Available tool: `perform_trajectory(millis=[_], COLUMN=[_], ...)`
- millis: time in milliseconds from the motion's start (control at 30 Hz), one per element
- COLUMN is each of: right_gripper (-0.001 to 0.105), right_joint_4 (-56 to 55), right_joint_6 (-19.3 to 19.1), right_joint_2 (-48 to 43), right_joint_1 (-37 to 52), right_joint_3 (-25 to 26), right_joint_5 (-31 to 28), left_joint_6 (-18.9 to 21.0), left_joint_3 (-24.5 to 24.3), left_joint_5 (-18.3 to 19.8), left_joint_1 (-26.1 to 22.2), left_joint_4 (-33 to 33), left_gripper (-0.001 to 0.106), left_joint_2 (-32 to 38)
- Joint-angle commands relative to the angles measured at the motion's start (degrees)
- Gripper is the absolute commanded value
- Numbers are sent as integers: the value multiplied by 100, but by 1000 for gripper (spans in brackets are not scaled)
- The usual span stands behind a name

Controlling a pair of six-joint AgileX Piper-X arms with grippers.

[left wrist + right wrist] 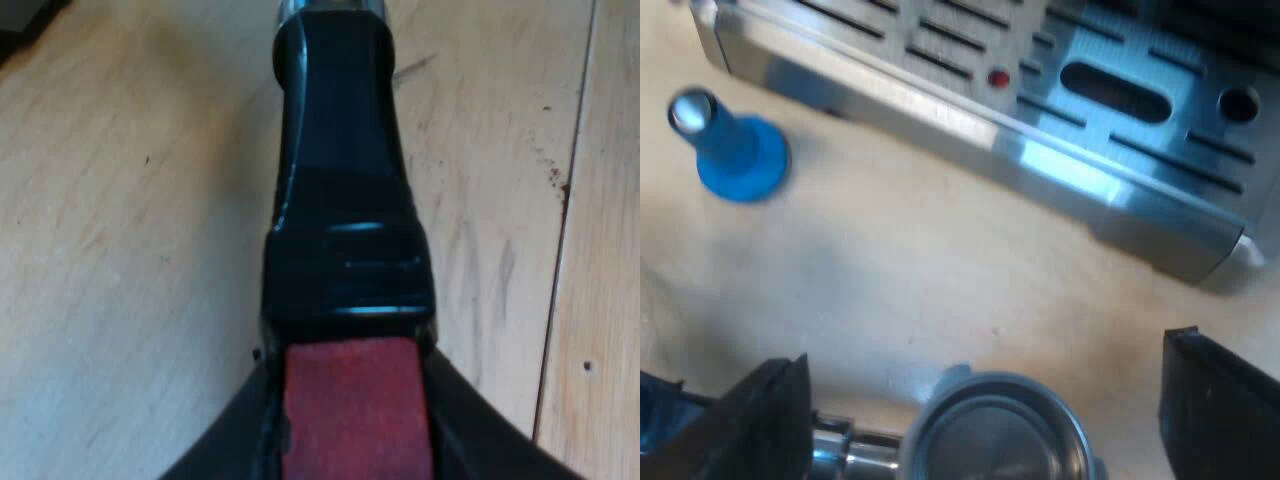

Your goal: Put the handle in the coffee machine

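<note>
Clamping holder (345,170) by its red end (355,405), L pincer (352,450) is closed; R pincer (985,385) is open, holder's basket (990,440) between its fingers, nr machine (1040,110).

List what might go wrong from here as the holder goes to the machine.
1. The left gripper clamps the metal holder at the handle's red end, far from the basket; the heavy end may sag or twist.
2. The right gripper's open fingers straddle the basket, so lifting it could knock them.
3. The blue tamper stands on the table by the espresso machine's tray; a wide swing might topple it.
</note>
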State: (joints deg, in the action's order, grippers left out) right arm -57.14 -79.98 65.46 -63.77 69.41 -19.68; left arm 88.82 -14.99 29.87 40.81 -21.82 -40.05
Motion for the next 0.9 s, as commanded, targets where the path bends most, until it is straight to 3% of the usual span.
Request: perform_trajectory(millis=[33,300,400,533,700,900], right_gripper=[72,72,72,72,72,72], right_joint_4=[105,744,1007,2013,2779,3742], right_joint_6=[145,221,219,219,3,-133], right_joint_2=[-134,-207,-207,-207,-207,-207], right_joint_1=[-217,-657,-699,-793,-790,-790], right_joint_3=[-5,-359,-470,-902,-1234,-1699], right_joint_5=[-450,-883,-897,-1161,-1183,-1645], left_joint_6=[-50,-185,-185,-471,-561,-1063], left_joint_3=[-147,-401,-397,-397,-397,-397], left_joint_5=[146,359,373,373,373,373], left_joint_1=[-158,-1326,-1442,-1720,-2149,-2589], left_joint_4=[40,-497,-551,-760,-772,-852], left_gripper=[0,0,0,0,0,0], left_joint_2=[30,59,107,294,480,552])
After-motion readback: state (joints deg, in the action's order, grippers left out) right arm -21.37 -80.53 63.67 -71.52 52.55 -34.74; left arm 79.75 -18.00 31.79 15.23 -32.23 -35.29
